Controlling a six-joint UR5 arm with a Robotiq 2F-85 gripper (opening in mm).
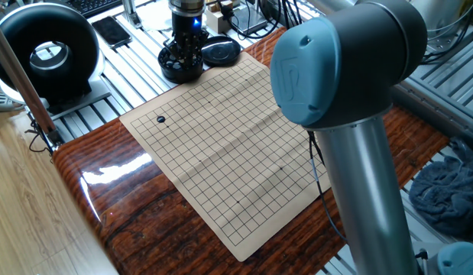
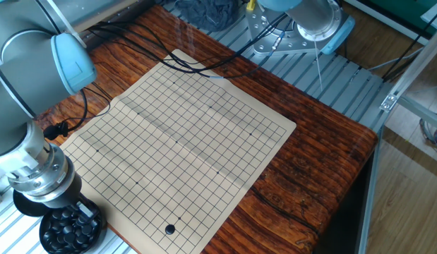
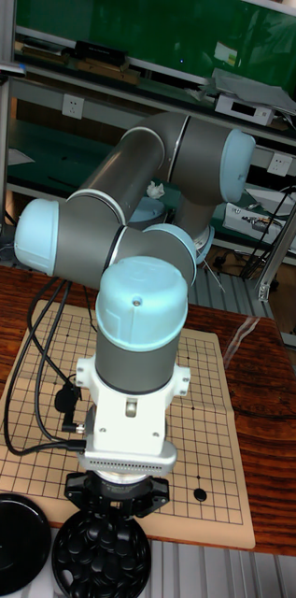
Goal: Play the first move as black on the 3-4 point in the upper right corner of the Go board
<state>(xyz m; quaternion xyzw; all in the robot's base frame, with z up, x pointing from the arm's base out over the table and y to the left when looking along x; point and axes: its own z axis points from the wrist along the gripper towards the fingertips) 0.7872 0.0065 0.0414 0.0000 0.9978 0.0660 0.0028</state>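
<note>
The Go board (image 1: 236,160) (image 2: 190,127) (image 3: 35,439) lies flat on the wooden table. One black stone (image 1: 161,119) (image 2: 169,228) (image 3: 200,494) rests on a point near a board corner. A black bowl of stones (image 1: 181,69) (image 2: 72,231) (image 3: 101,559) stands just off the board's edge. My gripper (image 1: 186,47) (image 2: 75,212) (image 3: 119,509) hangs straight over that bowl, fingertips just above the stones. The frames do not show how far apart the fingers stand or whether a stone is between them.
The bowl's black lid (image 1: 220,50) (image 3: 12,534) lies beside the bowl. A black ring-shaped device (image 1: 49,50) and a phone (image 1: 112,30) sit past the table's end. Cables (image 2: 84,106) run along the board's edge. Blue cloth (image 1: 446,191) lies off the table.
</note>
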